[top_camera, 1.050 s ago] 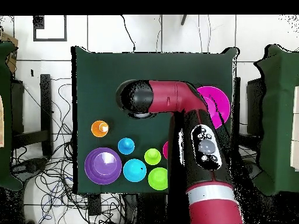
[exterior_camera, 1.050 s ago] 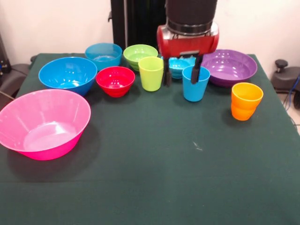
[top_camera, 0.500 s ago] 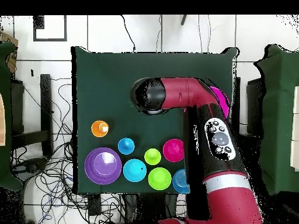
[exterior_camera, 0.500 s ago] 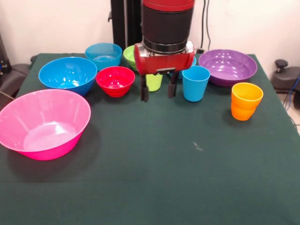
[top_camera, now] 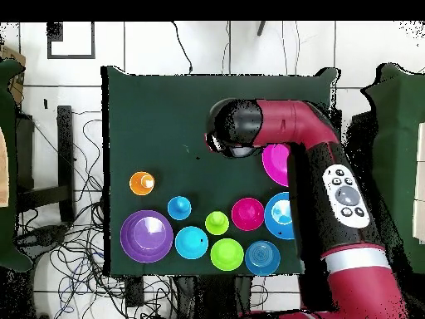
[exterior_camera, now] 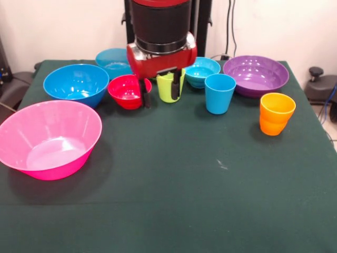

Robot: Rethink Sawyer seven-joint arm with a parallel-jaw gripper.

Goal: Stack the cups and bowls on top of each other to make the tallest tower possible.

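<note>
My gripper [exterior_camera: 160,94] hangs open and empty above the table, in front of the lime green cup [exterior_camera: 167,87] and the small red bowl [exterior_camera: 125,90]. The light blue cup [exterior_camera: 219,93] and the orange cup [exterior_camera: 276,113] stand apart to the right. The huge pink bowl [exterior_camera: 50,138] sits near left, and the large blue bowl [exterior_camera: 76,83] is behind it. At the back are a small blue bowl [exterior_camera: 112,60], the cyan bowl [exterior_camera: 203,71] and the purple bowl [exterior_camera: 256,75]. The lime green bowl [top_camera: 226,254] shows only from overhead. Nothing is stacked.
The arm [top_camera: 299,141] reaches over the pink bowl [top_camera: 274,164] in the overhead view and hides part of it. The dark green table [exterior_camera: 210,190] has open cloth across its near half. Cables lie on the floor around the table.
In the front view the gripper has swung left, from over the light blue cup to in front of the lime green cup and red bowl. It stayed open and empty. No cup or bowl moved.
</note>
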